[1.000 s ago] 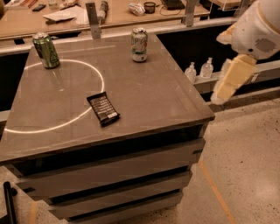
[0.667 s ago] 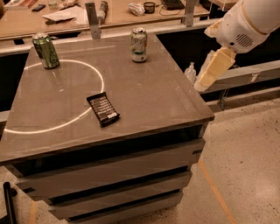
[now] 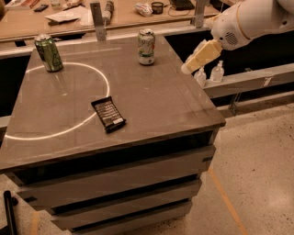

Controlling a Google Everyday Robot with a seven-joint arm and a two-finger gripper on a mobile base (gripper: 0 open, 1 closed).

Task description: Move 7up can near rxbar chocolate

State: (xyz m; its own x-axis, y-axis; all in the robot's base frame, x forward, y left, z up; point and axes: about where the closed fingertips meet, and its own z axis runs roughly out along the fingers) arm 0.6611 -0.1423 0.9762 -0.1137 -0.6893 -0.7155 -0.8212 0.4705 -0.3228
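The 7up can (image 3: 146, 47), pale with a green band and silver top, stands upright near the far right of the grey table (image 3: 151, 110). The rxbar chocolate (image 3: 109, 114), a flat black wrapper with white text, lies near the table's middle front. My gripper (image 3: 189, 68) hangs off the white arm at the table's right edge, to the right of the 7up can and clear of it. It holds nothing that I can see.
An all-green can (image 3: 48, 53) stands at the far left, on a bright ring of light (image 3: 64, 101). Two small clear bottles (image 3: 209, 73) stand on a ledge right of the table. A cluttered wooden counter (image 3: 92, 13) runs behind.
The arm and gripper have moved left and up, from beside the table's right front corner to the right edge nearer the 7up can. The objects on the table have not moved.
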